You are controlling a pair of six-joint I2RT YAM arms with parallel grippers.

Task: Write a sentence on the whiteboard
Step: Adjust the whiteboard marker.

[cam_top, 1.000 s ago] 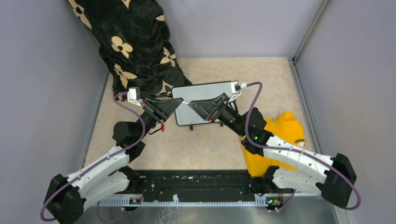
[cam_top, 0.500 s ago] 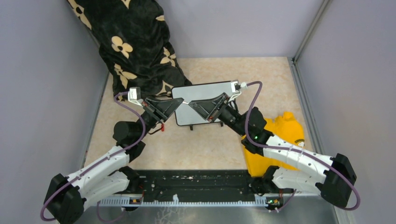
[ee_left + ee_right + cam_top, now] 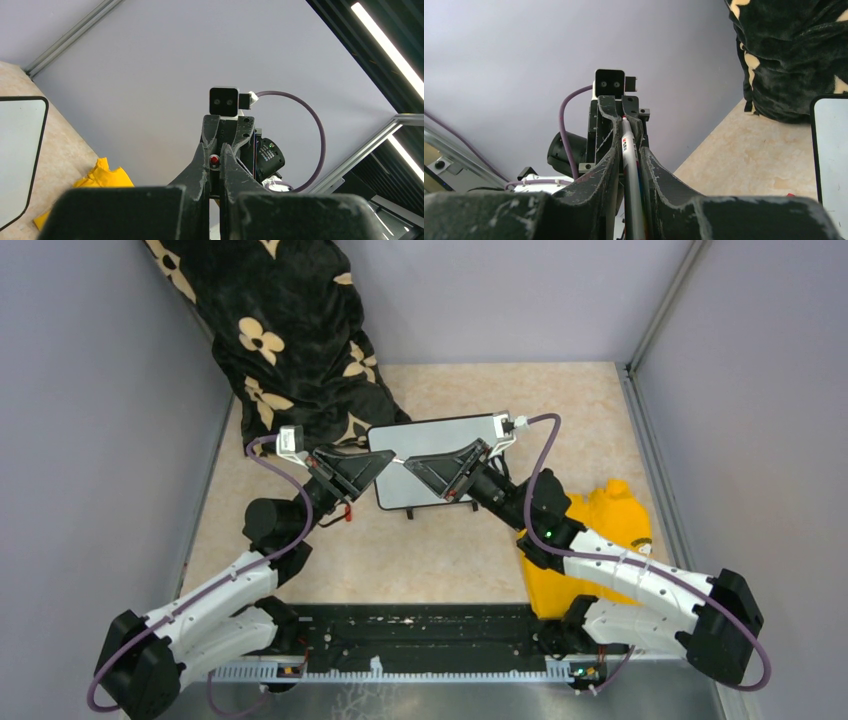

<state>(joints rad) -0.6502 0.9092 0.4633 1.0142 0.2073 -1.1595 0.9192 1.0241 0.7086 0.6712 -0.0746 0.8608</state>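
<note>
The whiteboard (image 3: 440, 438) lies on the tan table, glossy white in a thin black frame; its edge also shows in the left wrist view (image 3: 15, 150) and the right wrist view (image 3: 831, 150). The sentence does not show in any view. Above the board's left half my two grippers meet tip to tip. A slim white-and-grey marker (image 3: 629, 165) runs between them (image 3: 397, 460). My left gripper (image 3: 385, 458) (image 3: 214, 150) is shut on the marker's red end (image 3: 214, 160). Around the barrel, my right gripper (image 3: 408, 466) (image 3: 630, 147) has its fingers closing in from both sides.
A black blanket with cream flowers (image 3: 290, 340) is heaped at the back left, touching the board's corner. A yellow cloth (image 3: 600, 530) lies under the right arm. A small red piece (image 3: 347, 516) sits by the left gripper. Grey walls enclose the table.
The right gripper's fingers have narrowed around the marker barrel. Both arms and the board stay where they were.
</note>
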